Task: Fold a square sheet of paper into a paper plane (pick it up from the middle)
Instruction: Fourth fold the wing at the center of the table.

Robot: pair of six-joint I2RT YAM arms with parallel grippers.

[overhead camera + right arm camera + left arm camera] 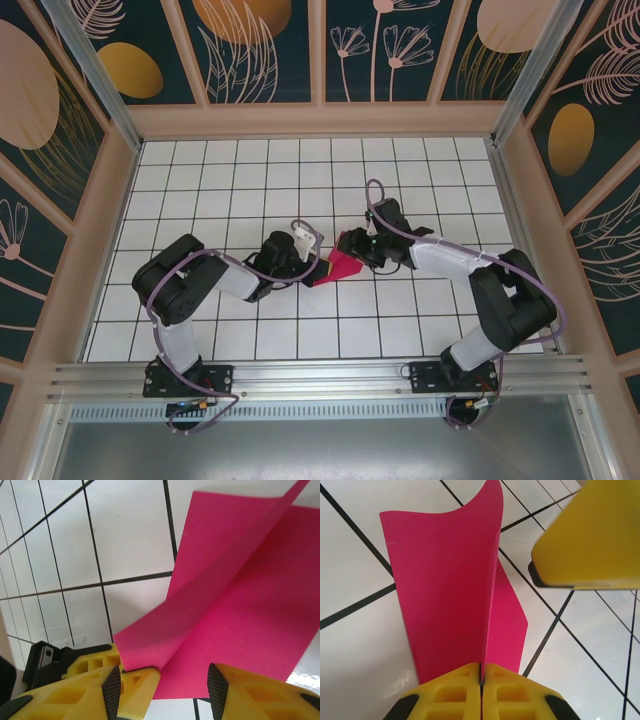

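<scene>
Two tools are meeting near the middle of the white tiled surface (250,170). The left tool (481,674) is squeezing shut on the square sheet of paper (445,580), right at its fold, so the pink halves are spreading like an open book. The right tool (165,692) is sitting open, with an edge of the paper lying between its fingers, not pinched. I think the left should be holding tight while the right is lining up the edges evenly.

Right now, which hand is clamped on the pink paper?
The left hand: it is shut tight on the pink paper. The right hand stands open, not gripping.
</scene>
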